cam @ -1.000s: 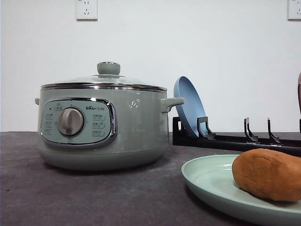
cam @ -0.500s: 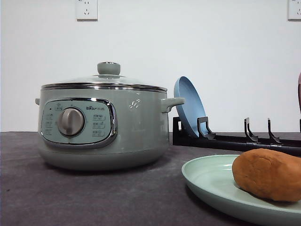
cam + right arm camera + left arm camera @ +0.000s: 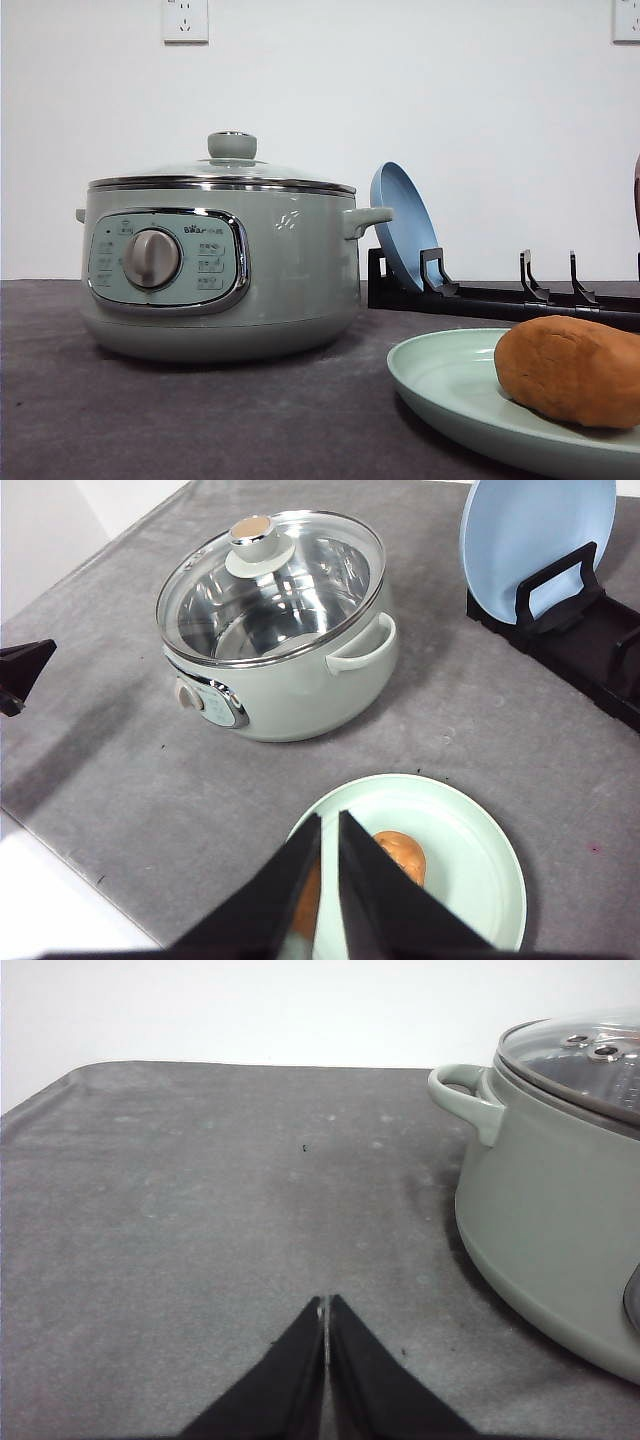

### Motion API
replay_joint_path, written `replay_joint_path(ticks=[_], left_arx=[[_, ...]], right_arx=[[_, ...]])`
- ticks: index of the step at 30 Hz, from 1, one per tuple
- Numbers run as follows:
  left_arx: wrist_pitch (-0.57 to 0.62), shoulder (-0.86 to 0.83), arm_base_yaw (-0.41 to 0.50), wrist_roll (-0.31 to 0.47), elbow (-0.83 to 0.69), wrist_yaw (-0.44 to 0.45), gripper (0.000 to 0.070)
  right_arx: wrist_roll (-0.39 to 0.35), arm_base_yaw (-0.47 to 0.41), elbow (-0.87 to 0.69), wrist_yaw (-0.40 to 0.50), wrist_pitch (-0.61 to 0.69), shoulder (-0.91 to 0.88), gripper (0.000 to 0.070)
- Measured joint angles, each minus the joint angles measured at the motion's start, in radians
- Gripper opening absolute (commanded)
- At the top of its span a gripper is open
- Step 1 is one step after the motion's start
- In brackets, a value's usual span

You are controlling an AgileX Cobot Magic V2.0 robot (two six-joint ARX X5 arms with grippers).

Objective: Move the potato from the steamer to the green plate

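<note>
Grey table (image 3: 200,420) carries the lidded steamer (image 3: 220,265); beside it the green plate (image 3: 450,385) already holds the potato (image 3: 570,370). Nothing has shifted lately, so the transfer looks finished. Both pincers, left (image 3: 325,1325) and right (image 3: 328,845), seem closed, empty.

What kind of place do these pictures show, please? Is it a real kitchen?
Probably a staged kitchen-style test bench, not a real kitchen. A steamer, a green plate with a potato on it, and a dish rack holding a blue plate stand on a grey mat before a bare white wall with sockets.
</note>
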Motion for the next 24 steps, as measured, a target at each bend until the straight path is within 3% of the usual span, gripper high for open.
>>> replay_joint_path(ticks=[13, 17, 20, 24], left_arx=[[0.0, 0.0, 0.0, 0.0, 0.0, 0.0, 0.0], [0.0, 0.0, 0.0, 0.0, 0.0, 0.0, 0.0], [0.0, 0.0, 0.0, 0.0, 0.0, 0.0, 0.0], [0.0, 0.0, 0.0, 0.0, 0.0, 0.0, 0.0]], right_arx=[[0.0, -0.001, 0.0, 0.001, 0.0, -0.001, 0.0019], [-0.042, -0.052, -0.007, 0.056, 0.021, -0.027, 0.0018], [-0.128, -0.13, -0.083, 0.093, 0.14, -0.084, 0.0017], [-0.201, -0.235, -0.319, 0.094, 0.43, -0.192, 0.0017]])
